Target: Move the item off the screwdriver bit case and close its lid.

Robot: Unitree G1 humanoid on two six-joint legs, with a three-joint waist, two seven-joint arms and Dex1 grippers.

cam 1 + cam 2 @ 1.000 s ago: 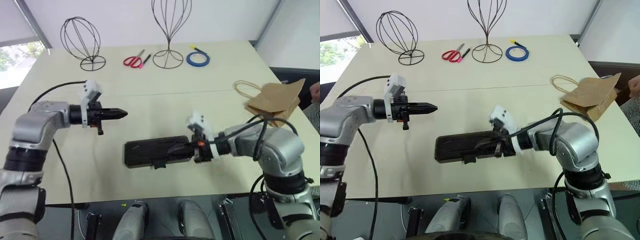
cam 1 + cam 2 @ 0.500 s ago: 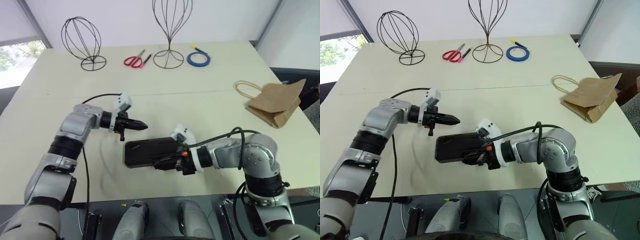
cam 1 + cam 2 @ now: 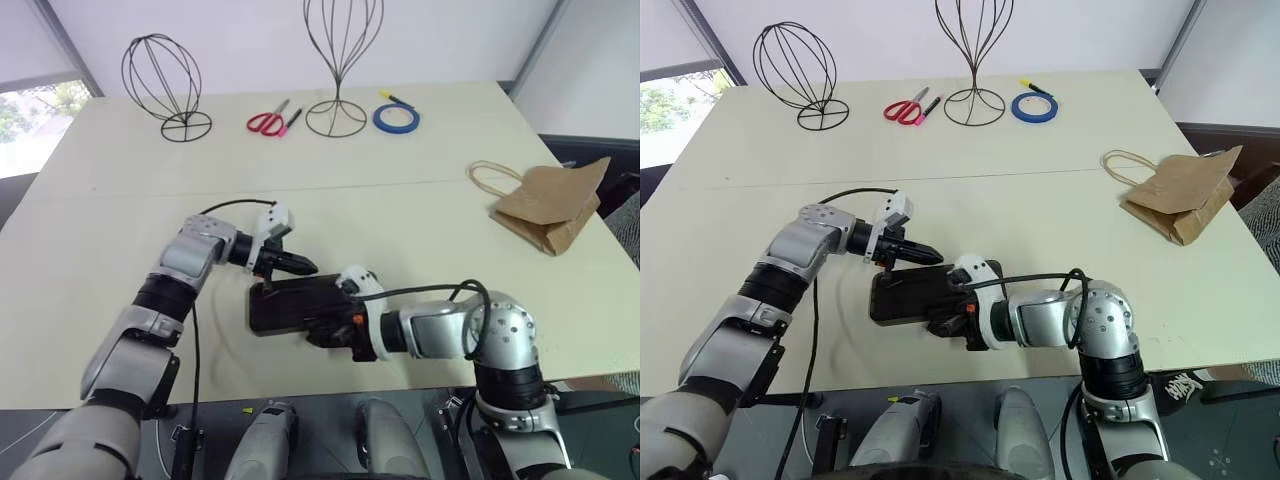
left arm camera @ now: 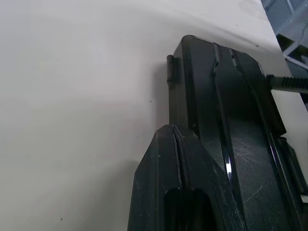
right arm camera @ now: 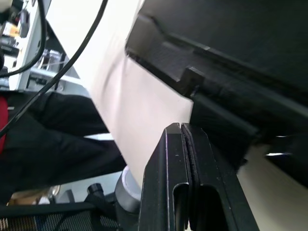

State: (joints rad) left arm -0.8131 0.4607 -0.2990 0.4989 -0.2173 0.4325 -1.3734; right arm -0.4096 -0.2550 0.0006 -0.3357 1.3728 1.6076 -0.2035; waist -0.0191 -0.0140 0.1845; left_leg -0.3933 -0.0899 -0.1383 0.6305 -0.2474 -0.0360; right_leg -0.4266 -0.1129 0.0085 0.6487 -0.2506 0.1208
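Now both arms have swung inward onto the screwdriver bit case [image 3: 298, 304]: the left pincer [image 3: 300, 265], fingers pressed together, has come to its far edge, and the right pincer [image 3: 952, 318], likewise closed and empty, to its near latch side. The lid [image 4: 240, 144] looks down, probably not yet latched. The paper bag [image 3: 548, 207] lies well apart on the tabletop [image 3: 400, 215], so only pressing shut remains.
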